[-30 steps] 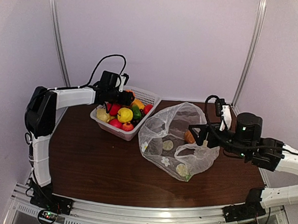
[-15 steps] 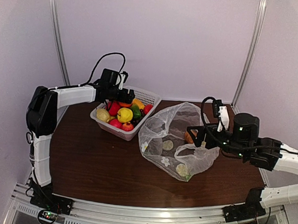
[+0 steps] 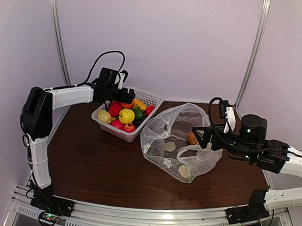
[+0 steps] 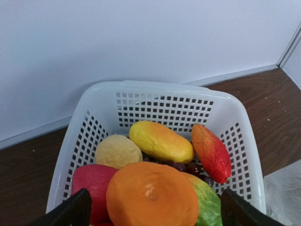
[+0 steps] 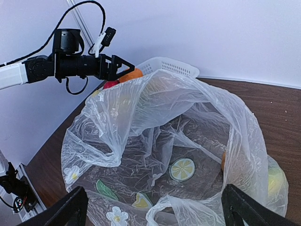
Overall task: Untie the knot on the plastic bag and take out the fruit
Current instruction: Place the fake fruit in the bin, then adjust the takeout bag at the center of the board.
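The left gripper (image 3: 126, 96) hovers, claw spread and empty, over the white lattice plastic basket (image 4: 164, 87), where a round orange toy fruit (image 4: 151, 195) tops the heap. The thin transparent flower-printed plastic bag (image 3: 165, 125) gapes on the dark wooden table (image 3: 97, 166) with no knot visible, so untying looks done. The right gripper (image 3: 200, 135), claw spread and empty, sits at its mouth beside a small orange fruit (image 3: 191, 138); that looks left to fetch.
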`<move>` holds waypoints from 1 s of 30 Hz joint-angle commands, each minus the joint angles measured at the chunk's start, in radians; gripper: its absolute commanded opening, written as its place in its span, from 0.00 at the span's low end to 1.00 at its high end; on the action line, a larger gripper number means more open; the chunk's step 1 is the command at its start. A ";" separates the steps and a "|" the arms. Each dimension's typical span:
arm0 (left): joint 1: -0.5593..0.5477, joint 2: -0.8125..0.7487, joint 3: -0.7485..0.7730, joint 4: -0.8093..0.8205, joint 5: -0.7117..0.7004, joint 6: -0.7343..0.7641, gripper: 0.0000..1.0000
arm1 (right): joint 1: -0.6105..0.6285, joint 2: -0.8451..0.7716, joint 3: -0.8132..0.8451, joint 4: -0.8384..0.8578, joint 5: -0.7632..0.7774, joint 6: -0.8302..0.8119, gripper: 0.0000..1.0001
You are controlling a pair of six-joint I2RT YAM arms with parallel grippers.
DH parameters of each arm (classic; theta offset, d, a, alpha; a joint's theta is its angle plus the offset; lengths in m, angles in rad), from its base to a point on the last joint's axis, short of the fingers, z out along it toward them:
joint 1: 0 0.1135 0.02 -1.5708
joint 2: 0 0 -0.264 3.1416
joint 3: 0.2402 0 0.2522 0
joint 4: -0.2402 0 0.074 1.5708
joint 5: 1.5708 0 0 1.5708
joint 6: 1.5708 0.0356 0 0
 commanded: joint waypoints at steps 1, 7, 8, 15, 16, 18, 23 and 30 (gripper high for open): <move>0.004 -0.150 -0.056 0.055 0.082 0.048 0.95 | -0.004 -0.026 -0.011 -0.040 0.014 -0.004 1.00; -0.021 -0.363 -0.227 0.053 0.137 0.027 0.95 | -0.004 -0.056 -0.010 -0.081 0.026 -0.013 1.00; -0.029 -0.393 -0.247 0.040 0.154 0.023 0.95 | -0.004 -0.061 -0.011 -0.089 0.029 -0.011 1.00; -0.140 -0.527 -0.273 -0.096 0.249 0.043 0.96 | -0.004 -0.059 -0.009 -0.152 0.099 0.020 1.00; -0.155 -0.531 -0.268 -0.112 0.283 0.050 0.95 | -0.004 -0.055 -0.008 -0.163 0.118 0.026 1.00; -0.191 -0.531 -0.265 -0.140 0.372 0.068 0.96 | -0.004 -0.037 -0.003 -0.192 0.161 0.040 1.00; -0.272 -0.494 -0.303 -0.163 0.522 0.147 0.96 | -0.004 0.007 0.025 -0.259 0.249 0.101 1.00; -0.275 -0.430 -0.394 -0.079 0.614 0.129 0.96 | -0.008 0.045 0.031 -0.267 0.325 0.198 1.00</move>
